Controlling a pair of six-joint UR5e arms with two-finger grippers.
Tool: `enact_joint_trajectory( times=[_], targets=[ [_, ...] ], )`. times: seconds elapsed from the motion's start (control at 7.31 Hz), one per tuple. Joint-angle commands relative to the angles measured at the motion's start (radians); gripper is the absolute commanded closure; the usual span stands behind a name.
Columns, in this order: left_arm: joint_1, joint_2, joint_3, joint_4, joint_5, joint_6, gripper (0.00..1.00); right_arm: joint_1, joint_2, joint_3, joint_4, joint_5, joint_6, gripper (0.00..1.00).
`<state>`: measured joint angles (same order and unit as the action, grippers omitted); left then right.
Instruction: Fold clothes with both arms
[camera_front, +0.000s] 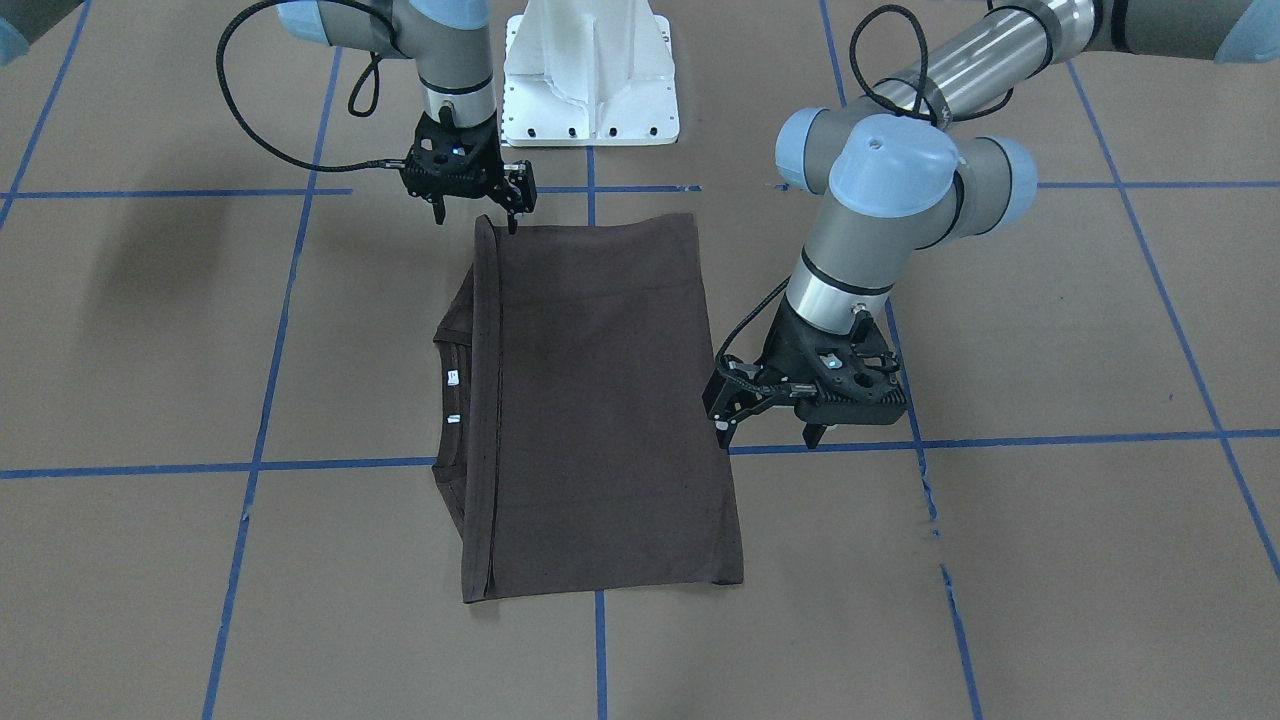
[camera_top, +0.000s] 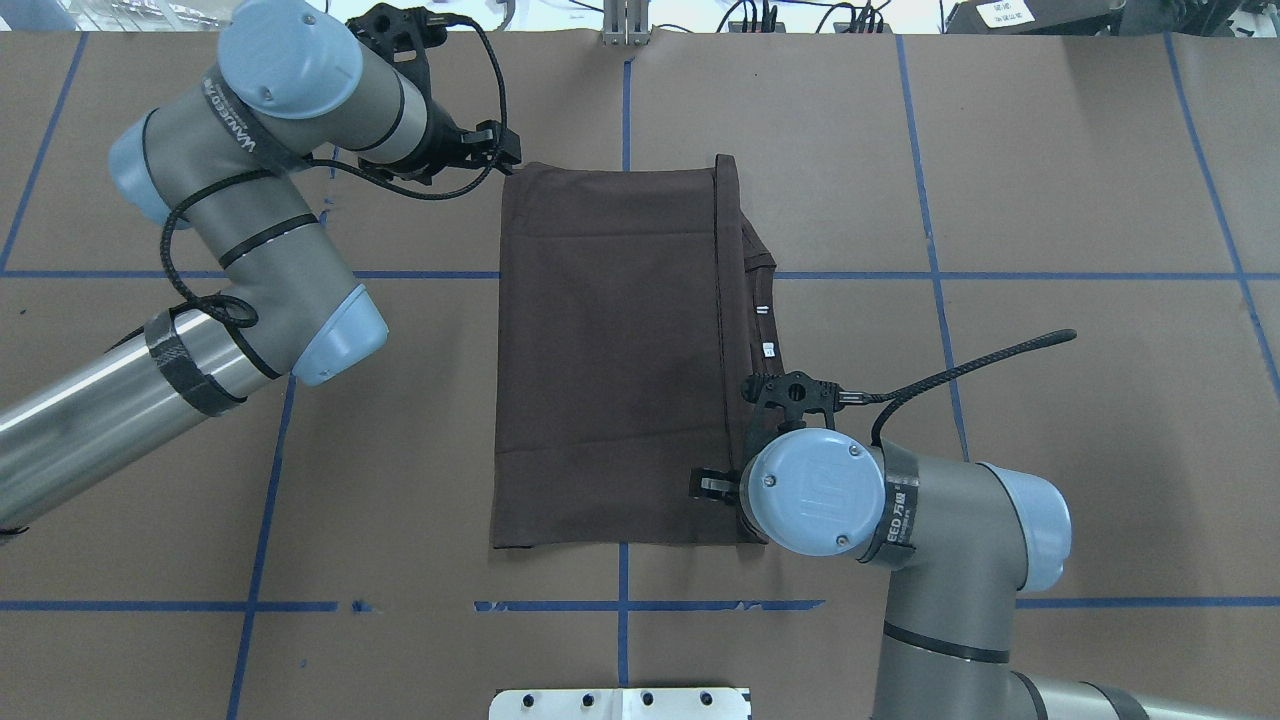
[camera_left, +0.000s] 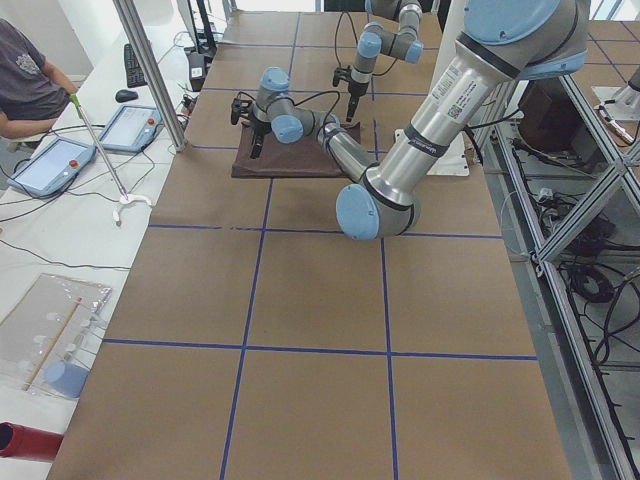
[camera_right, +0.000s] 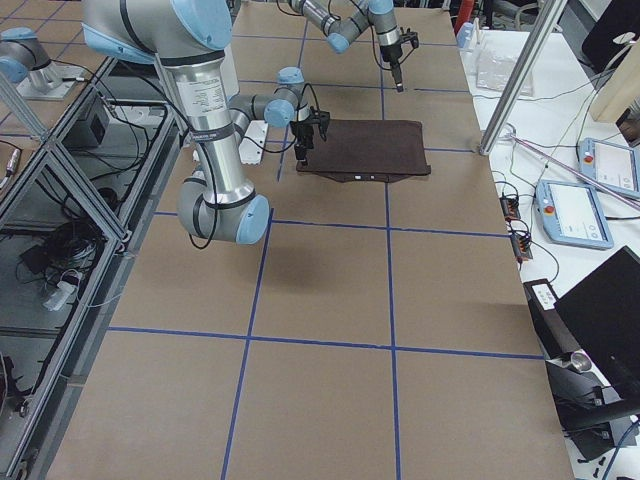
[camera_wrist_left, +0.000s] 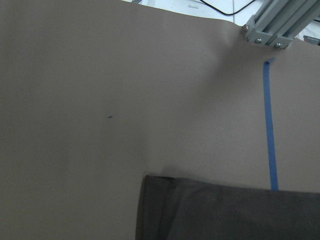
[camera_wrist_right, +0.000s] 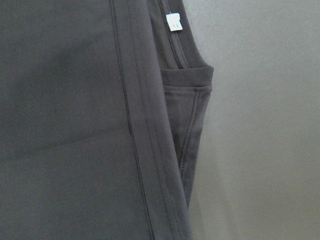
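The dark brown T-shirt (camera_front: 600, 400) lies flat on the brown table, folded into a long rectangle. A stitched hem lies over the collar side, where a small white label (camera_front: 452, 377) shows. My left gripper (camera_front: 768, 438) hangs open, raised beside the shirt's edge near its far corner, holding nothing. The left wrist view shows only a corner of the shirt (camera_wrist_left: 225, 210) from above. My right gripper (camera_front: 477, 222) is open, its fingertips just above the shirt's corner nearest the robot. The right wrist view looks straight down on the hem and collar (camera_wrist_right: 195, 85).
The white pedestal (camera_front: 590, 80) stands at the robot's side of the table. Blue tape lines (camera_front: 340, 463) cross the brown table. A side bench holds tablets (camera_left: 50, 165), with a seated person (camera_left: 25, 80) beside it. An aluminium frame post (camera_left: 150, 70) rises at the table's far edge.
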<state>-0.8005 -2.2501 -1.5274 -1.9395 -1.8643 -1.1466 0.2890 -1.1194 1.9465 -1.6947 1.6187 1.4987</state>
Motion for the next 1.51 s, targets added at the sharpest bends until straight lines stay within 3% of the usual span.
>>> enact_joint_trajectory(
  times=[0.0,0.55,1.37],
  targets=[
    [0.0,0.02,-0.03,0.01,-0.013,0.004,0.0,0.031,0.01,-0.034,-0.014,0.154,-0.095,0.0],
    [-0.002,0.021,-0.03,0.005,-0.013,0.004,0.0,0.045,0.01,-0.096,-0.007,0.176,-0.133,0.0],
    [-0.002,0.024,-0.03,-0.001,-0.015,0.002,0.0,0.044,0.01,-0.107,-0.011,0.228,-0.133,0.0]
  ],
)
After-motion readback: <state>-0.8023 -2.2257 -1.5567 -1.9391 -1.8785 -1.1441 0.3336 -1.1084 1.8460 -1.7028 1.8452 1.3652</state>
